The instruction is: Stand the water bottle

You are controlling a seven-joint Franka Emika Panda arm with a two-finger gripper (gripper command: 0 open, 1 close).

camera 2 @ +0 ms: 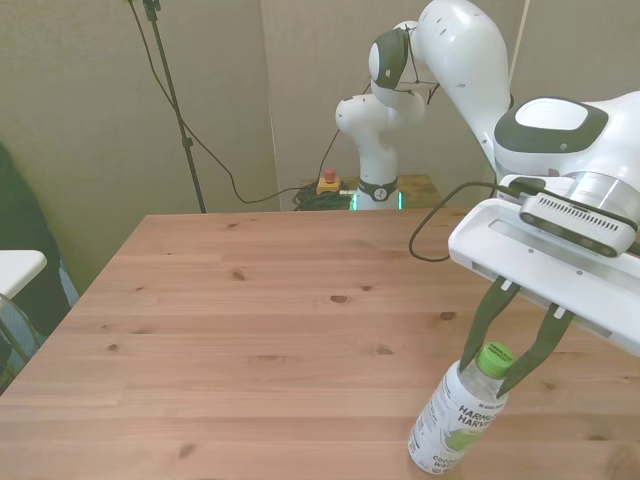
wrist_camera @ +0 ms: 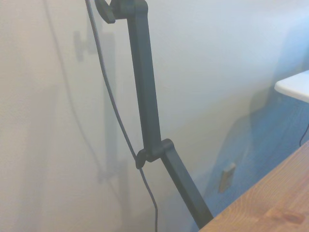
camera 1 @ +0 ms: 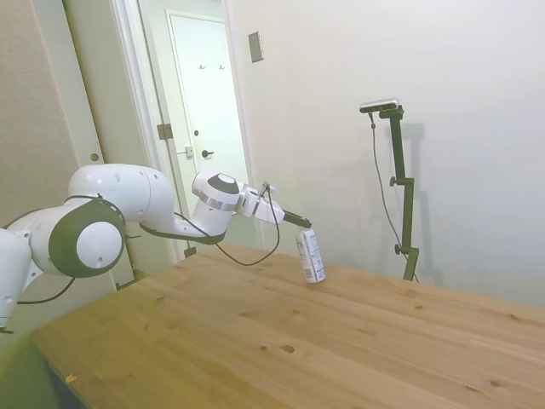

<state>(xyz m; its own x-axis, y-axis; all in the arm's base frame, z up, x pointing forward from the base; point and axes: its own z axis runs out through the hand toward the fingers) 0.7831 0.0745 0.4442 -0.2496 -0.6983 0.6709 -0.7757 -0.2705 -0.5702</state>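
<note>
One bottle [camera 2: 455, 420] is seen, with one green cap [camera 2: 495, 357] and one white label [camera 1: 312, 253]. One table [camera 2: 250, 330] is shown. One arm [camera 1: 128, 217] is counted, with one gripper [camera 2: 515, 372] of two fingers [camera 2: 482, 320]. One door [camera 1: 204, 111] is seen.

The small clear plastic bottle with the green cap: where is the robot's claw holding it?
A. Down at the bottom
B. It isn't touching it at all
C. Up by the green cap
C. In the front view the gripper has its two dark fingers closed on either side of the green-capped neck of the small clear plastic water bottle, whose base is down at the wooden table.
</note>
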